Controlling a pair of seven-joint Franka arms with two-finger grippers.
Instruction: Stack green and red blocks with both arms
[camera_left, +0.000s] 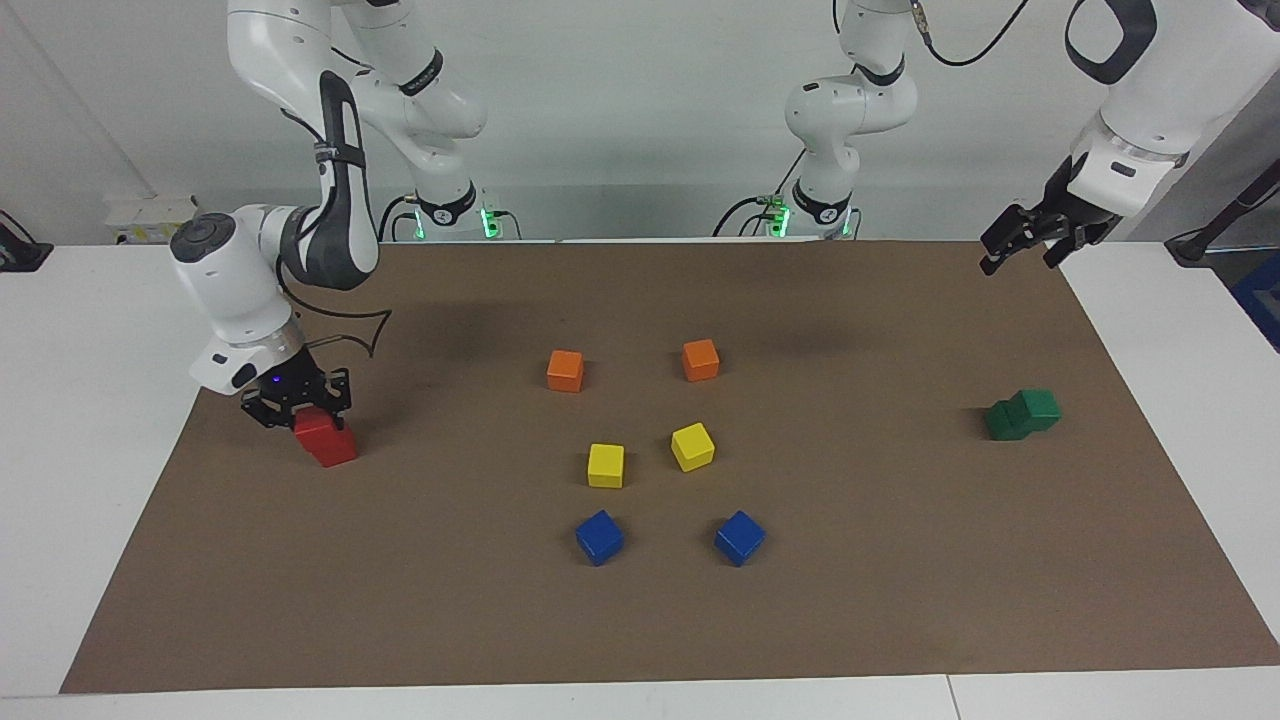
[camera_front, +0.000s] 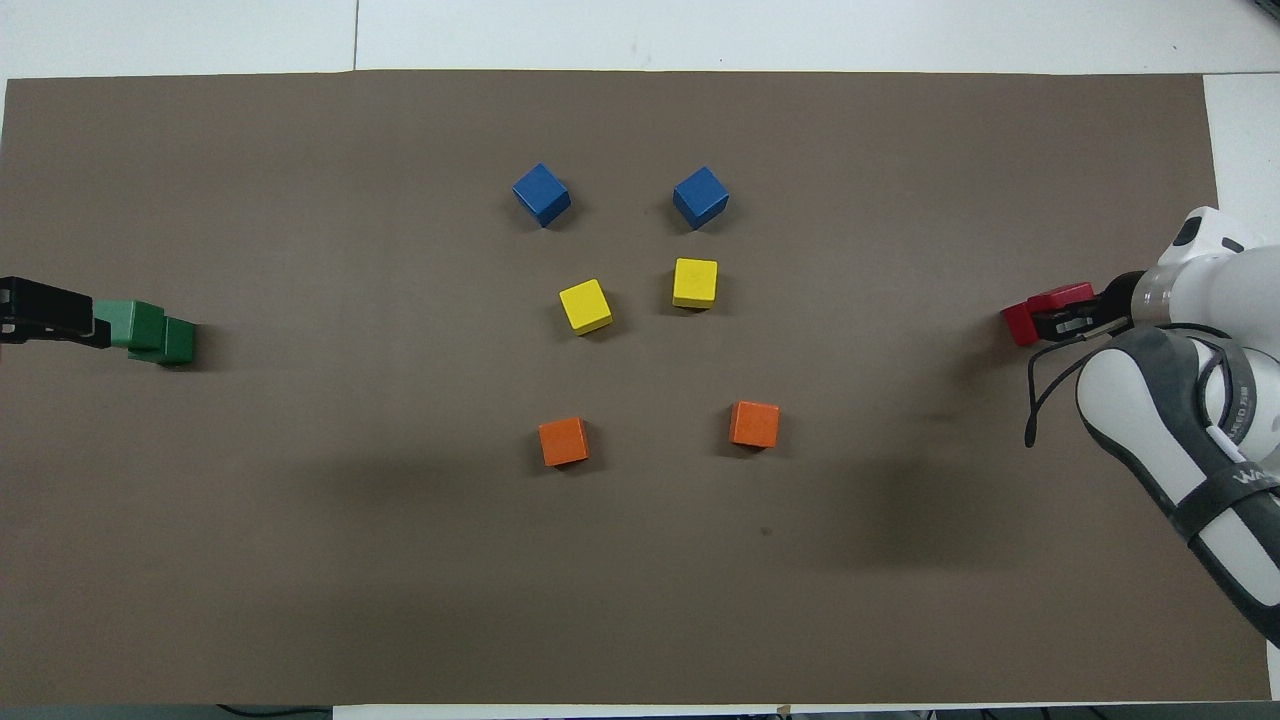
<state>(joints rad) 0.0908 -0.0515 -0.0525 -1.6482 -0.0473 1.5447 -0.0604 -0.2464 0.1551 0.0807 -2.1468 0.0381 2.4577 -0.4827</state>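
Two red blocks (camera_left: 325, 437) sitting stacked at right arm's end of tabletop, right end effector (camera_left: 297, 400) closing round top one. Green blocks (camera_left: 1022, 413) looking askew; left end effector (camera_left: 1030, 238) hanging open above, waiting. Release gently, lift straight up.

A brown mat (camera_left: 900, 600) covers the white table (camera_left: 80, 400), with a plain white wall (camera_left: 620, 100) alongside.

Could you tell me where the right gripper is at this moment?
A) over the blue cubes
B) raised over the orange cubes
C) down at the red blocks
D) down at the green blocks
C: the right gripper sits low on the upper red block, at the right arm's end of the mat.
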